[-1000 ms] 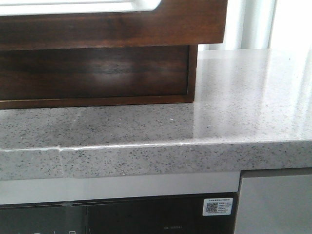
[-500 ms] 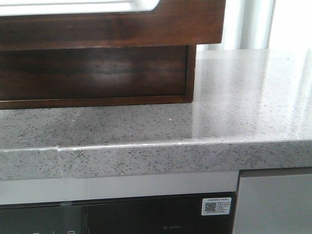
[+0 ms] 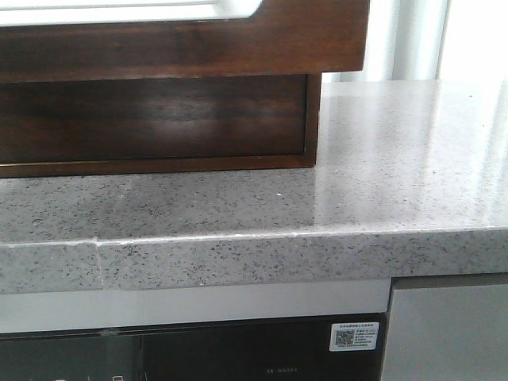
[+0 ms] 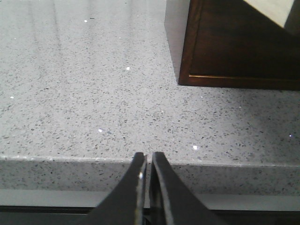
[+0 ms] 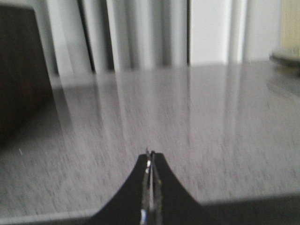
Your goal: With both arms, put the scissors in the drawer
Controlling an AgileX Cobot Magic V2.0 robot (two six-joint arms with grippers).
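The dark brown drawer (image 3: 198,48) stands pulled out at the top of the front view. Its finger notch and pale inside (image 3: 119,9) show at the top edge. The scissors are not in view in any frame. Neither arm shows in the front view. My left gripper (image 4: 148,157) is shut and empty, hovering at the front edge of the counter, short of the wooden case (image 4: 234,47). My right gripper (image 5: 150,153) is shut and empty over the counter top, in a blurred view, with the dark case (image 5: 18,70) off to one side.
The speckled grey stone counter (image 3: 381,175) carries the wooden case (image 3: 159,119) under the drawer. A dark appliance front (image 3: 238,353) and a grey cabinet door (image 3: 444,333) lie below the counter edge. A round plate-like thing (image 5: 286,56) sits at the far edge of the right wrist view.
The front view shifted slightly left and back again; drawer and case stand as before. No arm has come into the front view.
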